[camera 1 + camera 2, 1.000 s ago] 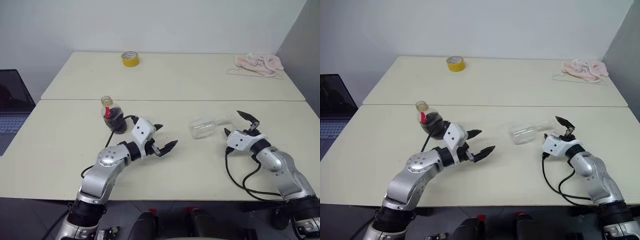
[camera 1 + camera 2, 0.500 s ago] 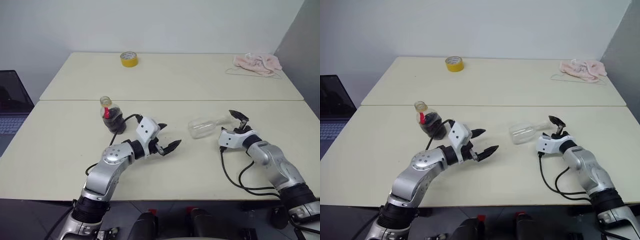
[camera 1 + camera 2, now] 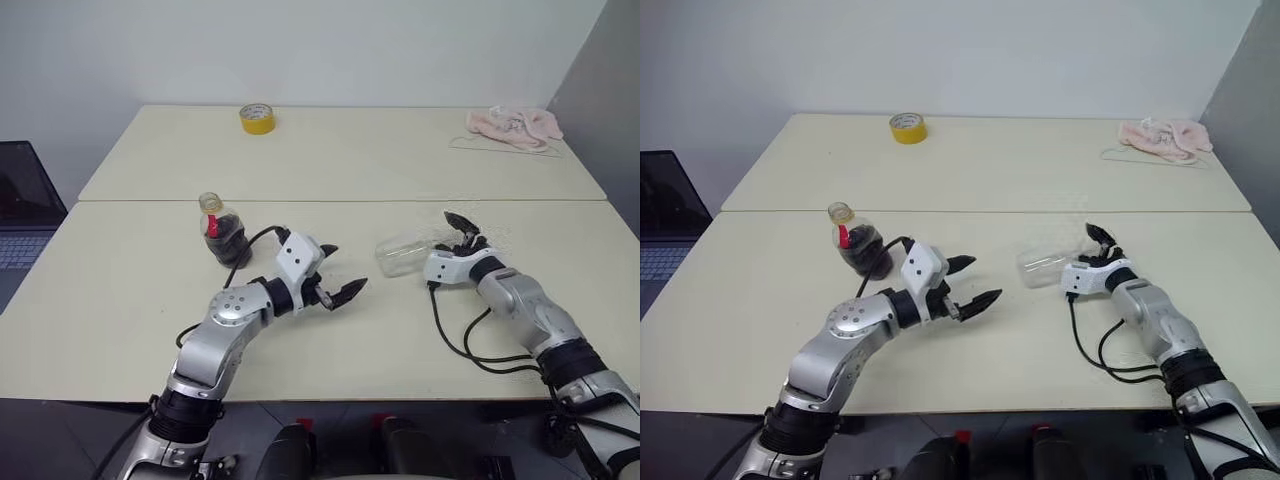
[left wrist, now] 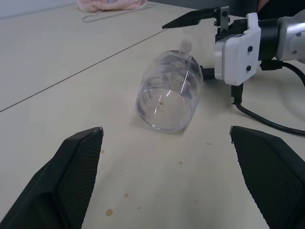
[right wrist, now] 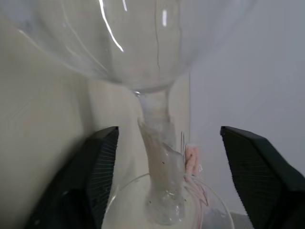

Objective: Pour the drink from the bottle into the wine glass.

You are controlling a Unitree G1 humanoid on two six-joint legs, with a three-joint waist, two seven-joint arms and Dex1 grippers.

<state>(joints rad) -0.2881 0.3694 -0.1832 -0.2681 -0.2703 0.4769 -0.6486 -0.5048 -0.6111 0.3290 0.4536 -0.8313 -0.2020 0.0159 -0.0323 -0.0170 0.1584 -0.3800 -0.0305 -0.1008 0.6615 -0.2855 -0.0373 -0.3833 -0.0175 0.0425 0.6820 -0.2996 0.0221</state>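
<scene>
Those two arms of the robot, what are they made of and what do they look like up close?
Both arms are jointed silver-grey metal segments ending in a white boxy wrist block. The left gripper and right gripper each have two black pointed fingers with a fine mesh-like texture on the pads. A loose black cable loops from each wrist block back along the arm.

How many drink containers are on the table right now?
2: the bottle of dark drink stands upright beyond the left pincer; the wine glass lies on its side, its stem between the right pincer's fingers.

Clear wine glass [image 3: 403, 254], dark brown drink [image 3: 229, 242], yellow tape roll [image 3: 257, 118].
</scene>
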